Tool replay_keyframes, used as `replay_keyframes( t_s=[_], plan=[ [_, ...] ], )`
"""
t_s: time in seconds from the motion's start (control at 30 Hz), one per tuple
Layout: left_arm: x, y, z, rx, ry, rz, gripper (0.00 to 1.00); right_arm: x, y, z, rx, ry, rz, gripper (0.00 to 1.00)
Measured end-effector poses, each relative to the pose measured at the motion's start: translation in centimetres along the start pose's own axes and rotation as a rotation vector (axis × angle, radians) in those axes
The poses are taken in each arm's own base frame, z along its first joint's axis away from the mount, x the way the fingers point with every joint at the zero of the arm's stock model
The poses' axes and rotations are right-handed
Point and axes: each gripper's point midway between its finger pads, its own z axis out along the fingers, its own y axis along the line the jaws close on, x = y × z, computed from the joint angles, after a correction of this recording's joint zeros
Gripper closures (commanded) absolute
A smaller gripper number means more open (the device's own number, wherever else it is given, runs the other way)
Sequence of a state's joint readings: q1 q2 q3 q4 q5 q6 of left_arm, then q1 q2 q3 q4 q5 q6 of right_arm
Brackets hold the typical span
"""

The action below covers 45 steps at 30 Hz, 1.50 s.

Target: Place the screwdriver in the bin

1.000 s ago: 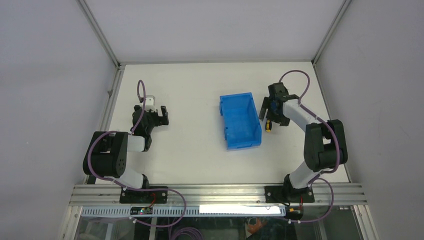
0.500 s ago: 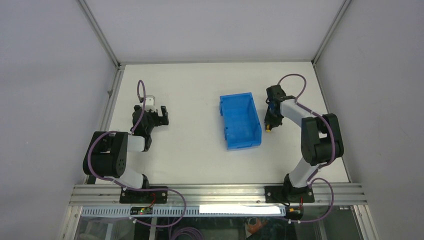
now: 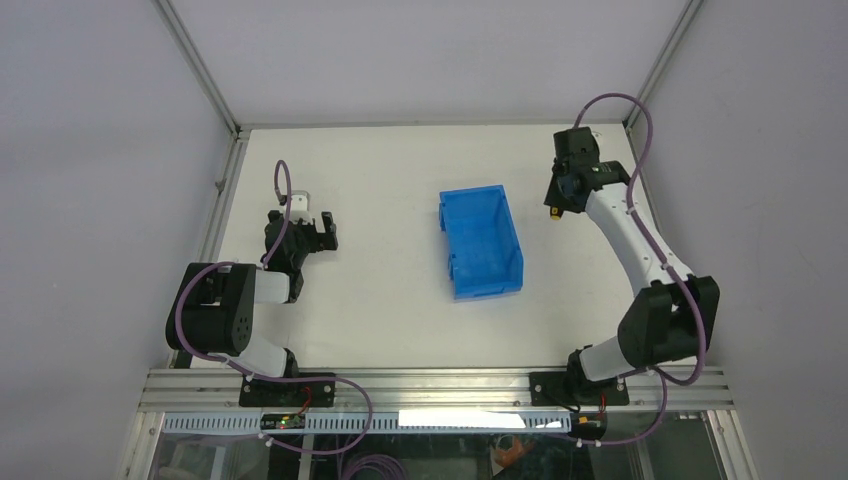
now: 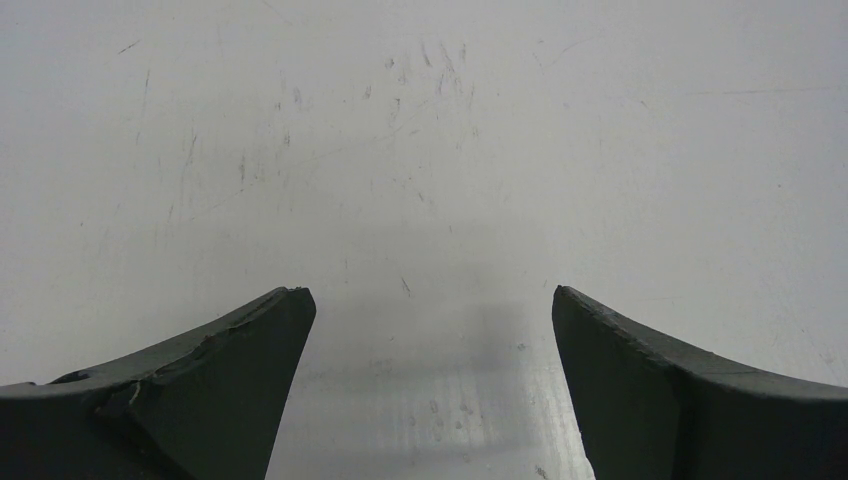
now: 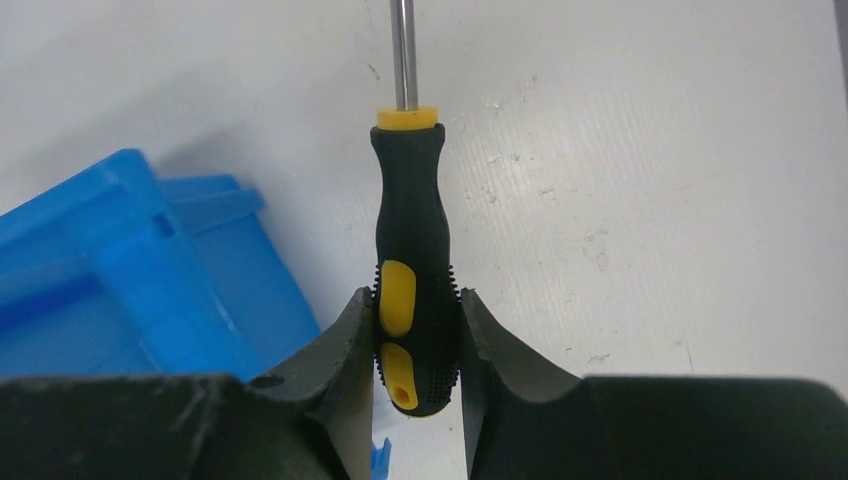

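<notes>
The screwdriver (image 5: 412, 270), black and yellow in the handle with a thin metal shaft, hangs clamped at its butt end between the fingers of my right gripper (image 5: 415, 305), which is shut on it. In the top view that gripper (image 3: 558, 205) is raised to the right of the bin, and a bit of yellow handle (image 3: 555, 214) shows under it. The bright blue bin (image 3: 481, 242) stands at mid-table; a corner of the bin (image 5: 130, 270) appears at the left of the right wrist view. My left gripper (image 4: 430, 300) is open above bare table, far to the left (image 3: 310, 232).
A small white part of the left gripper sits just behind its fingers. Metal frame rails (image 3: 226, 175) border the white table on the left and right, with grey walls behind.
The right gripper closed on the screwdriver beside the bin, then lifted it up and toward the far right. The left arm has stayed where it was.
</notes>
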<state>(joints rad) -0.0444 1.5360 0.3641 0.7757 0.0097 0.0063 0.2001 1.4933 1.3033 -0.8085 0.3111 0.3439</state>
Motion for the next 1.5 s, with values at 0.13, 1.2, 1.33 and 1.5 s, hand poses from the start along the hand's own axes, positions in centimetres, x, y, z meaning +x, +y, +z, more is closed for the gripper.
replay_keyframes(
  t_s=[0.13,1.2,1.33,1.5],
  plan=[
    [0.0,0.0,0.0,0.000,0.000,0.000,0.01,-1.0,1.0,-3.4,-0.050,-0.049,-0.019,1.00],
    [0.0,0.0,0.0,0.000,0.000,0.000,0.01,16.2,12.3,-0.5,-0.279,0.153,-0.302,1.00],
    [0.0,0.0,0.0,0.000,0.000,0.000,0.01,17.0,12.8,0.7,-0.269,0.167,-0.282,0.88],
    [0.0,0.0,0.0,0.000,0.000,0.000,0.01,17.9,12.7,1.2,-0.260,0.180,-0.262,0.63]
  ],
)
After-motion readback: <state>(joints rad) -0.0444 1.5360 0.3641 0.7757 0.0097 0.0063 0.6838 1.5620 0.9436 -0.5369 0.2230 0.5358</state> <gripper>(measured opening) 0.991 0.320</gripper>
